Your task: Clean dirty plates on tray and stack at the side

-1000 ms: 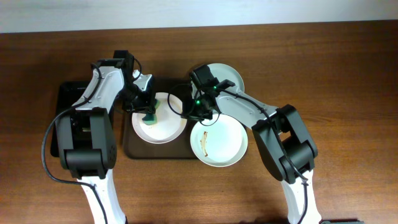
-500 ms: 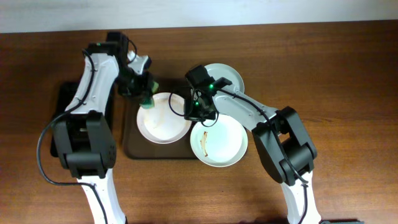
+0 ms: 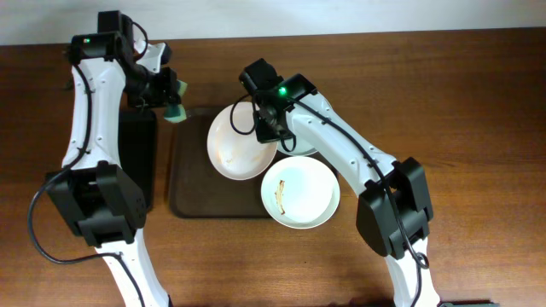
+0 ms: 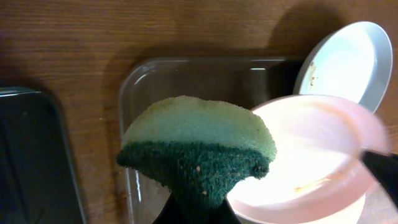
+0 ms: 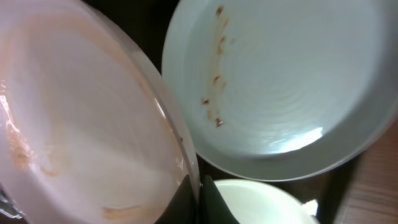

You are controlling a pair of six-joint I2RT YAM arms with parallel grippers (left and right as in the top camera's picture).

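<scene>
My right gripper (image 3: 269, 124) is shut on the rim of a pale plate (image 3: 235, 145) with faint brown smears and holds it tilted above the dark brown tray (image 3: 192, 196). The right wrist view shows the jaws (image 5: 199, 196) pinching that plate (image 5: 81, 112). A second plate (image 5: 280, 81) with brown specks lies behind it, mostly hidden under my right arm in the overhead view. A third plate (image 3: 300, 192) with a brown smear sits on the tray's right edge. My left gripper (image 3: 169, 95) is shut on a green sponge (image 3: 176, 111) beyond the tray's far left corner.
A narrow glossy black tray (image 3: 136, 162) lies left of the brown tray, partly under my left arm. The left wrist view shows the sponge (image 4: 199, 143) over the brown tray (image 4: 186, 68), with the black tray (image 4: 31, 162) at the left.
My left gripper has drawn the sponge off the plate, up and to the left. My right gripper has lifted that plate by its rim and tilted it, shifting it right.
</scene>
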